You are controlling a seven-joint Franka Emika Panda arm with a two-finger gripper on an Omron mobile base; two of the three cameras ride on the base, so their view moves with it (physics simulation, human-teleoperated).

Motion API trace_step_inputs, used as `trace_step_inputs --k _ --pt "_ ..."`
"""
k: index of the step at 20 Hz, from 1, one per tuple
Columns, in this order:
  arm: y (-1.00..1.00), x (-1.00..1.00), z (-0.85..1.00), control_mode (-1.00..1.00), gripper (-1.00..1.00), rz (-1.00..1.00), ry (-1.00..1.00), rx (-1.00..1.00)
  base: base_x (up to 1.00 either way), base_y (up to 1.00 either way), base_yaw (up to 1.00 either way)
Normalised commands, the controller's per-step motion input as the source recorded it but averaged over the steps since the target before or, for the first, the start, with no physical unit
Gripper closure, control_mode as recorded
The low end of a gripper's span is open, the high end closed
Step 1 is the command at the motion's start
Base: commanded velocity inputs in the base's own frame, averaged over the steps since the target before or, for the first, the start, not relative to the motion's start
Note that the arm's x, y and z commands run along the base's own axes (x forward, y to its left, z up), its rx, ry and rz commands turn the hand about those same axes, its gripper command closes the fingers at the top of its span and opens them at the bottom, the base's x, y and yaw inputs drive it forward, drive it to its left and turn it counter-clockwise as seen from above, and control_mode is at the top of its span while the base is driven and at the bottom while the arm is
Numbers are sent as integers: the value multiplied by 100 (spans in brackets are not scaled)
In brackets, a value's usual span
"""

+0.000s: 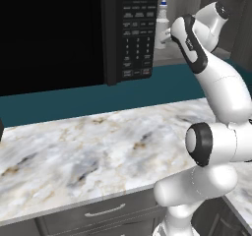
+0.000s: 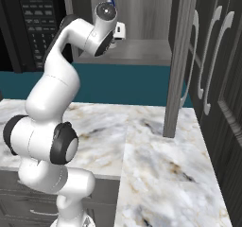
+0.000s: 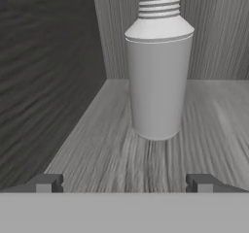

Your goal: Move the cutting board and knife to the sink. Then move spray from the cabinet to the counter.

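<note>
The spray (image 3: 158, 81) is a pale grey bottle with a ribbed neck. It stands upright on the shelf of the open wood-grain cabinet (image 3: 97, 144), near the back wall. My gripper (image 3: 124, 183) is open, its two fingertips (image 3: 48, 182) spread wide, a short way in front of the bottle and not touching it. From the left base the spray (image 1: 162, 26) shows just past my hand, with its white head on top. From the right base its blue nozzle tip (image 2: 112, 1) peeks over my wrist inside the cabinet (image 2: 142, 51). The marble counter (image 1: 98, 146) lies below. The cutting board, knife and sink are out of view.
A black microwave (image 1: 74, 28) with a keypad stands left of the niche. The niche's open door, on its right, hangs above the counter (image 2: 160, 160). Tall dark cabinet doors with handles (image 2: 212, 70) line the right. Grey drawers (image 1: 103, 211) sit under the counter.
</note>
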Motion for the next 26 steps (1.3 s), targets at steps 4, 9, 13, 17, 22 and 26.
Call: trace_step_inputs --k 4,9,13,17,22,26 --pt "0 22 -2 -100 -100 0 0 0 0 0 0" --pt "0 20 0 -100 -100 0 0 0 0 0 0" --pt "0 13 0 -100 -100 0 0 0 0 0 0" --pt "0 11 0 -100 -100 0 0 0 0 0 0" --pt "0 13 0 -100 -100 0 0 0 0 0 0" --pt "0 14 0 -100 -100 0 0 0 0 0 0"
